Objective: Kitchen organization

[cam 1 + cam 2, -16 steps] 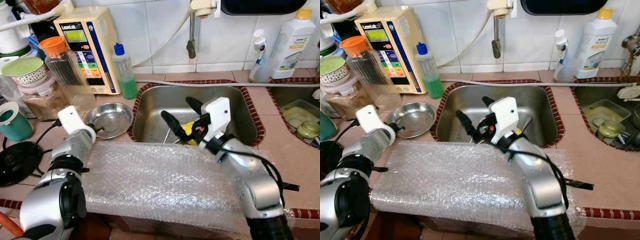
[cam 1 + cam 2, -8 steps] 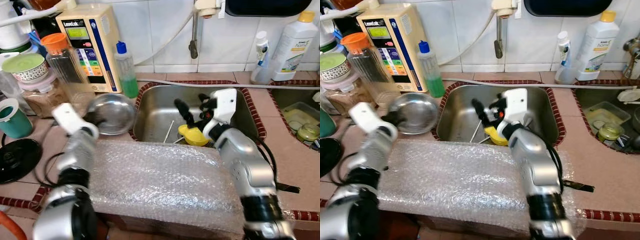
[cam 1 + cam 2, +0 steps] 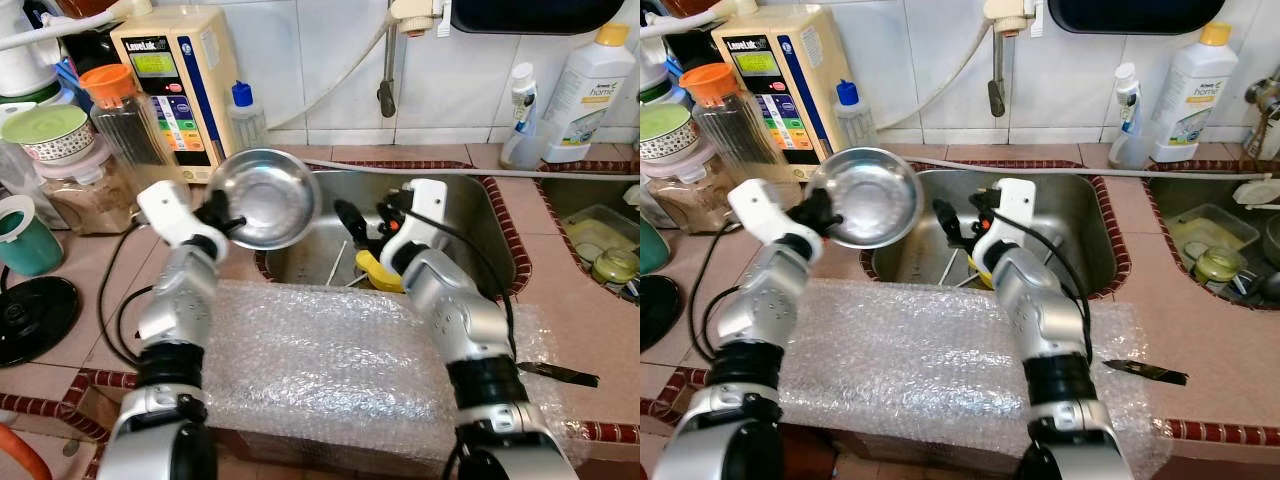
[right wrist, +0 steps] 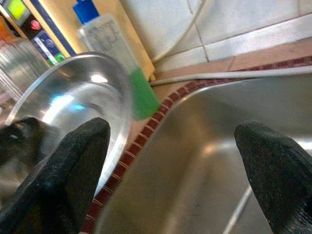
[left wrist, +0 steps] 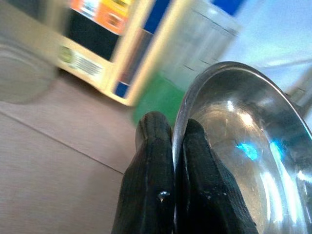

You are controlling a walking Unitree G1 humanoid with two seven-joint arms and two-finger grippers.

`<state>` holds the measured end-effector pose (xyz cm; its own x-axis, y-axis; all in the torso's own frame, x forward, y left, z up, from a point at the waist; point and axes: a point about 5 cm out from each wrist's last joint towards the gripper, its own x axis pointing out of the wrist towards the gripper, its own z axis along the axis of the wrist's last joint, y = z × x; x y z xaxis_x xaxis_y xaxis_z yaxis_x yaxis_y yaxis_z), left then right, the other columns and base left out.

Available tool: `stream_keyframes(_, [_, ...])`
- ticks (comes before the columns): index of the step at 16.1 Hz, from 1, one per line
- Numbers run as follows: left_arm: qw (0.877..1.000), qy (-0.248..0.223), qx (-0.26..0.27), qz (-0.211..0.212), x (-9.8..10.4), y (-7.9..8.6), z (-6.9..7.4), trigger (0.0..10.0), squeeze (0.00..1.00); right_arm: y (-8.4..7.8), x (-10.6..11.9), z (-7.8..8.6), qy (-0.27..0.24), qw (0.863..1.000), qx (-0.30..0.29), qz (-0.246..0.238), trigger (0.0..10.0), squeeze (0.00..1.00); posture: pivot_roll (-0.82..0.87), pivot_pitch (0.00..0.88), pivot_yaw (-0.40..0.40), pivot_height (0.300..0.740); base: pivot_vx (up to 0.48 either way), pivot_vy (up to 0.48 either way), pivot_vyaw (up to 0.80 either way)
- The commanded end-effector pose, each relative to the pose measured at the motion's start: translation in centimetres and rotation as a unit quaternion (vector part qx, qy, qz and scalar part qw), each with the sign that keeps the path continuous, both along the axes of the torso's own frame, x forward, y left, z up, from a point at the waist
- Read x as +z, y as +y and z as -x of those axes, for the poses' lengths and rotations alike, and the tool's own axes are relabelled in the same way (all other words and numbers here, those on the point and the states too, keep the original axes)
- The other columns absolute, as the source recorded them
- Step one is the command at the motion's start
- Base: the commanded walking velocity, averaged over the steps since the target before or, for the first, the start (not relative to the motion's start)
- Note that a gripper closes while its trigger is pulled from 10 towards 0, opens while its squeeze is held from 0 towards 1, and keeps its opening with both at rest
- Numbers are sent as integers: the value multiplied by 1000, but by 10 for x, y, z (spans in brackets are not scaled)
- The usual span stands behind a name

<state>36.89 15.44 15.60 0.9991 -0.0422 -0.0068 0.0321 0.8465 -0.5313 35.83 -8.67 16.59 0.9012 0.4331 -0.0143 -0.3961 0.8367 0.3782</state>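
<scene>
Closest to you, a sheet of bubble wrap (image 3: 330, 370) lies over the front edge of the counter (image 3: 570, 300), and both silver arms reach across it. To its right a dark knife-like blade (image 3: 1145, 372) rests on the counter tiles.

Your left pincer (image 3: 228, 212) is pinched tight on the rim of the steel bowl (image 3: 272, 198); in the left wrist view you see the two black fingers (image 5: 151, 180) pressed together with the thin metal edge between them. The bowl is lifted clear of the counter and tilted on edge, its hollow facing the camera, hanging over the left rim of the sink (image 3: 465, 190).

Your right pincer (image 3: 368, 212) is spread wide, held level above the sink basin just right of the bowl. In the right wrist view one finger (image 4: 73, 170) sits close beside the bowl's rim and the other stands far off across the basin. Just below it in the sink lies a yellow object (image 3: 378, 272), next to a thin pale stick (image 3: 337, 265).

Further back on the left you have a teal cup (image 3: 28, 240), a clear jar with an orange lid (image 3: 130, 115), and a cream-coloured appliance (image 3: 185, 75) with a bottle of green liquid (image 3: 245, 112) beside it. At the tiled wall a tap (image 3: 388, 70) hangs over the sink, and a white bottle (image 3: 588, 80) stands on the right.
</scene>
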Motion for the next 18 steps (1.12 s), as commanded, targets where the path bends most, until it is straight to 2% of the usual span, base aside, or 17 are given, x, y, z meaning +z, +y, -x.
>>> stream_keyframes(1, [1000,-13,-10,-5,6,-3,1,0,0,3,5,-3,-5,1000,2,-9,10000,0,64,0,101,740,0,0,0])
stream_keyframes(2, [1000,-18,-22,4,9,-11,2,0,0,5,6,-5,-5,1000,3,-11,10000,0,63,0,101,740,0,0,0])
stream_keyframes(5, [999,-18,-36,13,10,-22,6,0,0,9,6,-8,-4,1000,8,-14,10000,0,62,0,101,740,0,0,0])
stream_keyframes(6, [999,-17,-41,15,11,-24,8,0,0,10,6,-10,-1,1000,6,-17,4510,0,61,0,101,740,0,0,0])
stream_keyframes(7, [999,-20,-48,16,13,-26,9,0,0,10,5,-11,0,1000,5,-21,0,0,64,0,102,740,0,0,0])
stream_keyframes(11, [997,-27,-66,32,16,-33,13,0,0,13,7,-19,13,999,0,-46,0,0,68,0,96,740,0,0,0])
stream_keyframes(15, [995,-32,-84,45,19,-40,18,0,0,9,6,-26,36,996,-12,-75,0,0,73,0,86,740,0,0,0])
stream_keyframes(18, [995,-30,-84,46,17,-41,20,0,0,5,6,-30,39,996,-22,-77,0,0,74,0,79,740,0,0,0])
